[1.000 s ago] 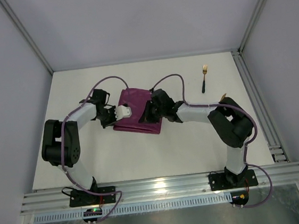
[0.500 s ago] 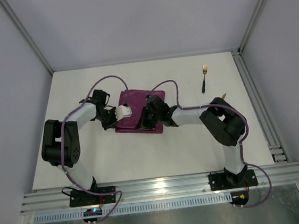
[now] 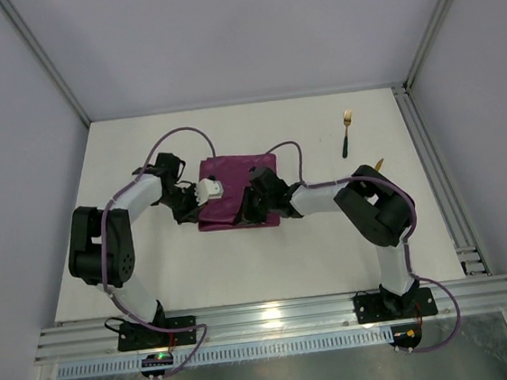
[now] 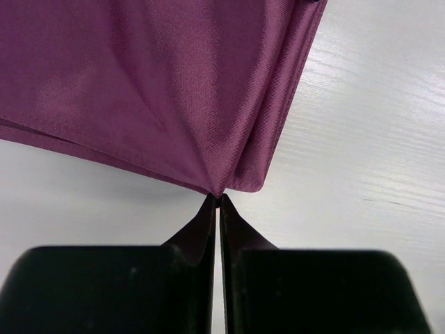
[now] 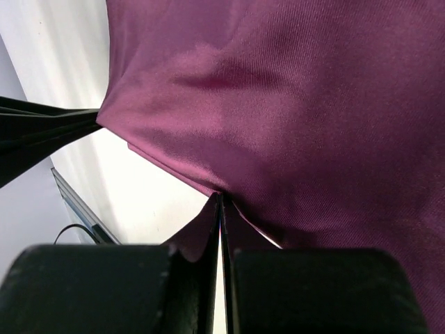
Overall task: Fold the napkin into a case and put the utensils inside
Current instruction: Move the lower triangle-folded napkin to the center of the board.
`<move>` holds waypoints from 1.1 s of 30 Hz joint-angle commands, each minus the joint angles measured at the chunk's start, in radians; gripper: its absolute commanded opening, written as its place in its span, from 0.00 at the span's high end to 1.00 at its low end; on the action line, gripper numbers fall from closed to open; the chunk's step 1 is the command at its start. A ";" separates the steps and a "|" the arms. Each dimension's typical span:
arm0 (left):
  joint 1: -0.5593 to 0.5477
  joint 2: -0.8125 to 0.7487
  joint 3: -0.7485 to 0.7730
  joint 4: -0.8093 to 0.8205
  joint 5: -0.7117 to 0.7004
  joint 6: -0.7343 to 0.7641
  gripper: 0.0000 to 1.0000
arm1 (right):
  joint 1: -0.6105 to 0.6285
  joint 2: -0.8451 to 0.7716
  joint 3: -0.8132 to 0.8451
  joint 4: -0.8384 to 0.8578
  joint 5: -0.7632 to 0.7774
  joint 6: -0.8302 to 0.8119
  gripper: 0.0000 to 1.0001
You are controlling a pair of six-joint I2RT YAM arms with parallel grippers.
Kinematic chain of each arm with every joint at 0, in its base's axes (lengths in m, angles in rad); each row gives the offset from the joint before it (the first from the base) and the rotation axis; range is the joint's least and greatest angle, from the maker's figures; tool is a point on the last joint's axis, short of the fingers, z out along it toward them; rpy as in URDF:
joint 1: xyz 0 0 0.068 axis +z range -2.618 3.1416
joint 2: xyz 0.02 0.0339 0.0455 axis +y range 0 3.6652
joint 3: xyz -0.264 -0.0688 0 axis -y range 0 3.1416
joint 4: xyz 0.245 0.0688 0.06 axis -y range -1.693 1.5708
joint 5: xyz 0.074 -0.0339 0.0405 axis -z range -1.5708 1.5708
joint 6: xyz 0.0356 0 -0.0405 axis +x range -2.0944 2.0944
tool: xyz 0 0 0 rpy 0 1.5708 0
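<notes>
Magenta-purple soft square cloth napkin (image 3: 233,172) sits mid-surface (image 3: 153,273). Your left end effector (image 4: 219,209) just pinched fully shut on its corner, and the right end effector (image 5: 220,203) is clamped on an edge too. So you're set for the next fold. The dark-handled gold fork (image 3: 347,131) waits well apart.

So the napkin (image 3: 234,176) is a plain magenta-purple cloth, folded over into a rough rectangle with stacked layers showing along the edge. It sits mid-worktop, with its near edge pinched up into little peaks at two spots. The fork (image 3: 347,131) lies flat, well off to the right, gold tines pointing away and dark handle nearer. Only a gold tip of the knife (image 3: 379,161) shows.
</notes>
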 commanded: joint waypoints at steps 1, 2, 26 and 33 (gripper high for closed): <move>0.002 -0.053 0.023 -0.036 0.052 -0.019 1.00 | 0.008 -0.027 -0.008 0.033 0.013 0.005 0.96; 0.002 -0.056 0.021 -0.047 0.055 -0.024 1.00 | 0.008 -0.032 -0.011 0.030 0.015 0.004 0.96; -0.127 -0.142 -0.123 -0.004 -0.095 -0.107 1.00 | -0.057 -0.329 -0.100 -0.371 0.188 -0.222 0.59; -0.173 -0.149 -0.147 0.025 -0.125 -0.150 1.00 | -0.101 -0.332 -0.088 -0.463 0.263 -0.306 0.46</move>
